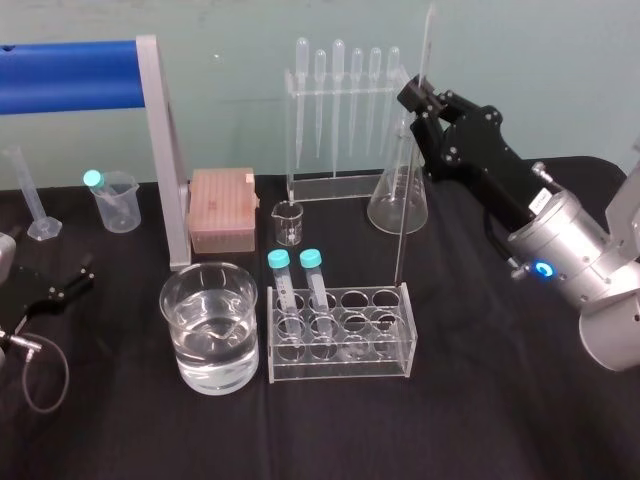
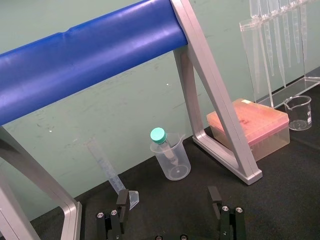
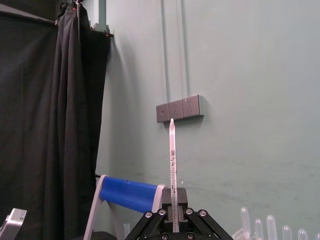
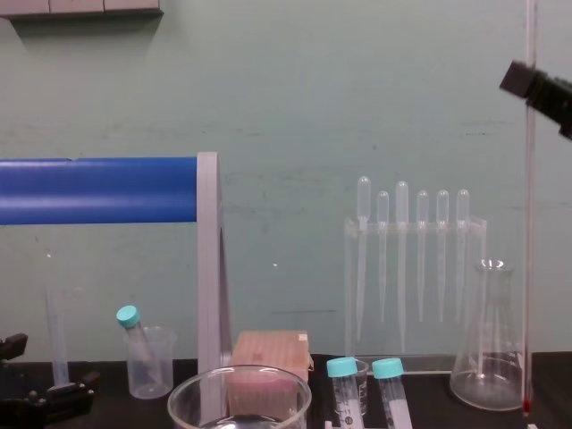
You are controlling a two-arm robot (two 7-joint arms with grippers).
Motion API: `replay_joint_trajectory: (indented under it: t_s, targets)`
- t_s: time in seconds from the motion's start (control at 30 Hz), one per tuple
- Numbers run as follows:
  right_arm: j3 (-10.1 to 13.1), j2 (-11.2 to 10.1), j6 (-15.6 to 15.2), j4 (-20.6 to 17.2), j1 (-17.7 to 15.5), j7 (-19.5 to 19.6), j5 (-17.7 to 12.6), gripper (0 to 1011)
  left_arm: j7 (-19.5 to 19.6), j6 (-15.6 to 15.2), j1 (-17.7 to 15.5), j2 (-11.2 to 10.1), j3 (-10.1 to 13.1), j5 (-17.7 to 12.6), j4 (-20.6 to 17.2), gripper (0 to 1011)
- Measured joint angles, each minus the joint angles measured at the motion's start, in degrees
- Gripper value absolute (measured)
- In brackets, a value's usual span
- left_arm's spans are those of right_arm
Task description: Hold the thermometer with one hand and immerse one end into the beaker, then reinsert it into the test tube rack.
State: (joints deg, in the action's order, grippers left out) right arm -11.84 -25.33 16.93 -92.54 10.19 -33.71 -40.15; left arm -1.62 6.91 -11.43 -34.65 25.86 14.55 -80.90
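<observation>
The thermometer [image 1: 409, 200] is a long thin glass rod hanging nearly upright, its lower tip just above the back right corner of the test tube rack [image 1: 340, 366]. My right gripper [image 1: 420, 98] is shut on its upper part; the right wrist view shows the thermometer [image 3: 172, 170] rising from between the closed fingers [image 3: 165, 220]. In the chest view the thermometer [image 4: 529, 223] hangs beside the flask with its red tip low, under the right gripper [image 4: 539, 88]. The wide glass beaker [image 1: 200, 300], part full of water, stands left of the rack. My left gripper [image 1: 62, 286] rests open at the far left [image 2: 169, 204].
Two teal-capped tubes [image 1: 296, 285] stand in the rack. Behind it are a pipette stand [image 1: 345, 110], a conical flask [image 1: 400, 195], a small glass beaker [image 1: 288, 222] and a pink tip box [image 1: 222, 208]. A blue bar on a grey frame [image 1: 165, 150], a plastic beaker [image 1: 117, 200] and a measuring cylinder [image 1: 35, 195] are at the left.
</observation>
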Motion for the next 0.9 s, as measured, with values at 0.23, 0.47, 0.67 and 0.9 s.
replay_joint_trajectory:
  t_s: [0.23, 0.47, 0.67, 0.9]
  targets:
    - [-0.7, 0.7, -0.1, 2.3, 0.6, -1.3, -0.5, 56, 0.0, 0.0, 0.0, 0.0, 0.0, 0.0, 0.0, 1008]
    - [-1.2, 0.8, -0.1, 3.5, 1.2, -1.9, -0.4, 57, 0.0, 0.0, 0.0, 0.0, 0.0, 0.0, 0.0, 1008]
    - [-1.9, 1.2, 0.0, 5.3, 2.3, -3.0, -0.2, 56, 0.0, 0.0, 0.0, 0.0, 0.0, 0.0, 0.0, 1008]
    - [-2.8, 1.8, 0.2, 7.5, 3.6, -3.8, -0.1, 57, 0.0, 0.0, 0.0, 0.0, 0.0, 0.0, 0.0, 1008]
